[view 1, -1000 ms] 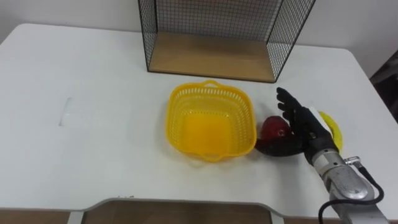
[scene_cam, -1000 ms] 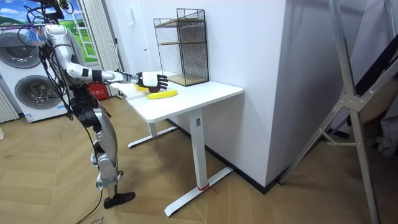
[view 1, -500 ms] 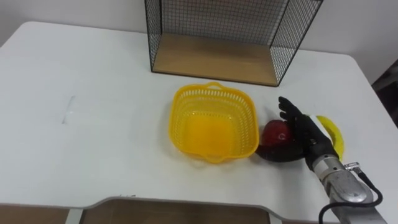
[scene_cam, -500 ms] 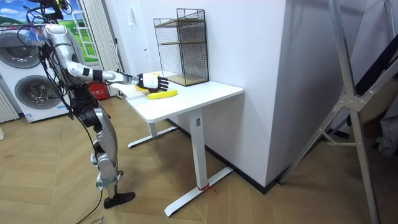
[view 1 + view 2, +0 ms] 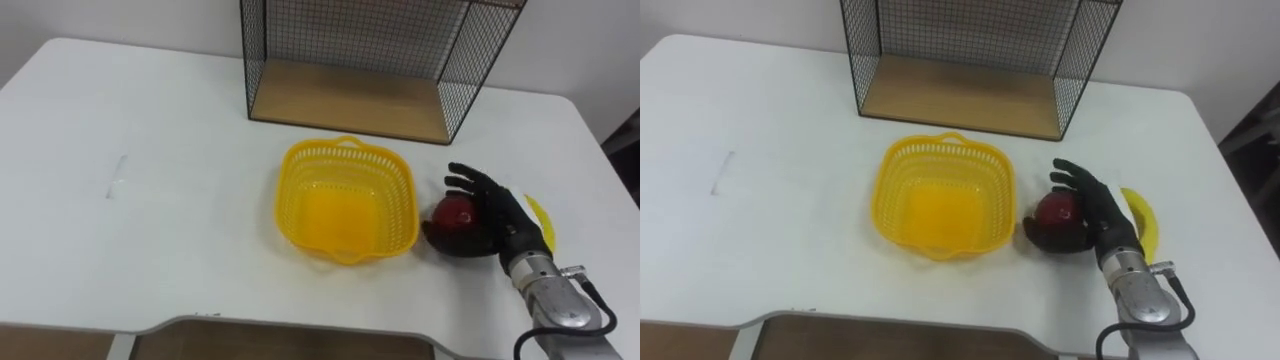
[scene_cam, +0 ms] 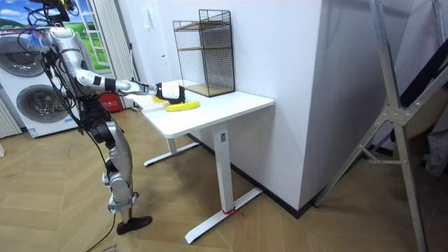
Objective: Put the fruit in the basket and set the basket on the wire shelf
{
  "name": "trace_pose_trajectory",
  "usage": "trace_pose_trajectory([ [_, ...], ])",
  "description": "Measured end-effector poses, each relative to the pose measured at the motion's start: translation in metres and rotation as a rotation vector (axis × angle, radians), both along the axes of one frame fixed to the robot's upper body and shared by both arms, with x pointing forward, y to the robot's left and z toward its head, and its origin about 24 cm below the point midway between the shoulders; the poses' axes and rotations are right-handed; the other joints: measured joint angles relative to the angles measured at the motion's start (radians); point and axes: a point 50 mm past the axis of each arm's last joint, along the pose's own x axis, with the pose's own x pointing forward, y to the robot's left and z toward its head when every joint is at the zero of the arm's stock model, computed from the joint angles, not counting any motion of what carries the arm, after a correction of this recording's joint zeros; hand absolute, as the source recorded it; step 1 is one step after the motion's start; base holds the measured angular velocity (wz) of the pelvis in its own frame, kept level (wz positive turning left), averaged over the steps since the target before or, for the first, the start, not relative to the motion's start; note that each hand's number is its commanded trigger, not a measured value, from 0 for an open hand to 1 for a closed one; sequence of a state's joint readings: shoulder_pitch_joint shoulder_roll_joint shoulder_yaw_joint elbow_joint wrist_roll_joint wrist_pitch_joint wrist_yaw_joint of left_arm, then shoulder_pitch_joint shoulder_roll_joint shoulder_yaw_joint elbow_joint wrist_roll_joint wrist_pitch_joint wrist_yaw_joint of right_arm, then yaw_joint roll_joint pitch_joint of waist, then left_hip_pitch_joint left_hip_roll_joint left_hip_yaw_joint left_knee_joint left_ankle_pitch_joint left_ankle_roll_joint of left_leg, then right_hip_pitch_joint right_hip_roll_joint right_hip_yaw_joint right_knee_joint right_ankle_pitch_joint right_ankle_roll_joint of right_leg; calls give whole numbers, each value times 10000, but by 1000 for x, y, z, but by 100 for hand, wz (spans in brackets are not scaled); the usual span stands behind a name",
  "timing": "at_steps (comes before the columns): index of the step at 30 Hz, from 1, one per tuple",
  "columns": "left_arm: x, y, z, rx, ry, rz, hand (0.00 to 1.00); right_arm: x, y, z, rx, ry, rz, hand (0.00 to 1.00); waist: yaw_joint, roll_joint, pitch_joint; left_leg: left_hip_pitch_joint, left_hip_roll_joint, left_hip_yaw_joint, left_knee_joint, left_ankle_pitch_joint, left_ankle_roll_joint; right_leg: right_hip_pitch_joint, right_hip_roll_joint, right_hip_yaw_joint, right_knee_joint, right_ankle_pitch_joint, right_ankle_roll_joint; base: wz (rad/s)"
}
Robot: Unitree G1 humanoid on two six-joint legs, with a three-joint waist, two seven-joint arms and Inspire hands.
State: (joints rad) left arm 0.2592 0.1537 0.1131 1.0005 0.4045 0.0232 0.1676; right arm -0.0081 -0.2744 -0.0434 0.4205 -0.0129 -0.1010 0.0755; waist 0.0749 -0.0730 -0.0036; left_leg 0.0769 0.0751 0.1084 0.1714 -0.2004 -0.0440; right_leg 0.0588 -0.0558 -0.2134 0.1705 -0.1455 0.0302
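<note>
A: Basket [image 5: 300, 185] first: how is it set?

B: It is set upright, mouth up, on the white table [image 5: 150, 150], just in front of the wire shelf [image 5: 350, 95]. Its small handles are turned to the far and near sides, so its long axis is read as running away from the robot. No fruit has been put in it yet.

A: And the fruit?

B: The red apple [image 5: 455, 213] is found on the table just right of the basket. The banana [image 5: 1143, 225] is laid further right, partly hidden behind the hand. Its long axis runs from far to near and its bow is turned outward to the right.

A: How is the hand posed?

B: The right hand [image 5: 495, 215] is brought in from the lower right, with the palm turned left against the apple. The fingers are just starting to curl at the apple's far side, the thumb is passed along its near side, but the apple is not yet clasped. In the room view the robot is seen standing at the table's long side, right arm stretched out over the top.

A: What is changed?

B: A second ago the fingers were held straighter and spread beside the apple; now they are starting to close round it. Basket, apple and banana are left where they were. The shift of the whole picture is put down to the camera.
</note>
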Motion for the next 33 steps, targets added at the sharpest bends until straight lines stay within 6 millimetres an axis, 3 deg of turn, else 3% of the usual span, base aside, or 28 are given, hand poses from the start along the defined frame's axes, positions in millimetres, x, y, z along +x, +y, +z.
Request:
trace_pose_trajectory([
  [19, -3, 0, 0, 33, 170, 63, 0, 2, 0, -1, -1339, 9, 185, 100, 73, 0, -3, 70, 2, 1, -29, -2, -2, 67, 8, 0, -11, 1, -2, 0],
  [25, -1, 1, 0, 41, 117, 49, 0, 0, -2, -2, -186, -115, -354, 100, 64, 4, 0, 47, 6, 9, -33, -2, -3, 43, 15, 12, -16, 1, -2, 0],
  [33, -8, 0, -3, -29, 479, 154, 0, -9, -8, -14, 3822, -286, -2379, 100, -136, 67, 17, 61, 7, 14, -23, -3, -3, 93, 13, -5, -19, 1, -2, 0],
])
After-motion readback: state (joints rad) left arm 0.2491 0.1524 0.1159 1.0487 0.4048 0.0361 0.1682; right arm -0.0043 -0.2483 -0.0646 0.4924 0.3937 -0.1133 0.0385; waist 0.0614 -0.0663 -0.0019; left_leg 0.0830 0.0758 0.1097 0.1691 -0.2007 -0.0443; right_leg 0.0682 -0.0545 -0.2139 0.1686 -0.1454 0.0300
